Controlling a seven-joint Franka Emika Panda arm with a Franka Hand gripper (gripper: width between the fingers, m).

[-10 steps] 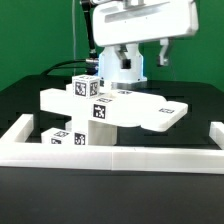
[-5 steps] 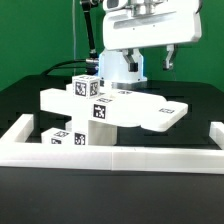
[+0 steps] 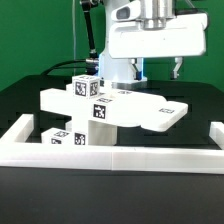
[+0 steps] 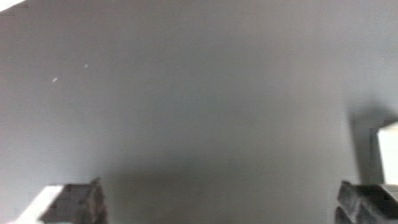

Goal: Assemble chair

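Seen in the exterior view: hand [image 3: 157, 70] raised high at the back, fingers spread wide apart, gripping nothing, one dark fingertip [image 3: 178, 70] showing under the white body toward the exterior view's right and the other [image 3: 137, 71] nearer the arm's base. Well below and in front of the hand, resting on the black counter [image 3: 25, 100]: the chair [image 3: 110, 108], partly joined, with a flat seat plate [image 3: 150, 109] reaching toward the exterior view's right and ending in a rounded edge, carrying a small tag near that end. Off to the exterior view's left of the hand, and lower: square legs [image 3: 86, 88] with black-and-white tags, standing on and beside the plate, one tagged block [image 3: 100, 112] at the plate's front edge. Lower yet, under the plate's overhang: more tagged parts [image 3: 62, 138] on the counter, just behind the long low white border wall [image 3: 110, 152] that frames the front and both sides. Seen in the wrist view: mostly plain grey, blurred counter [image 4: 178, 100] far beneath the hand; two dark fingertips, [image 4: 68, 203] and [image 4: 372, 198], standing well apart at the frame's edge with nothing between them; a sliver of a white part [image 4: 388, 140] at the edge beyond one finger, too cropped to tell which piece.
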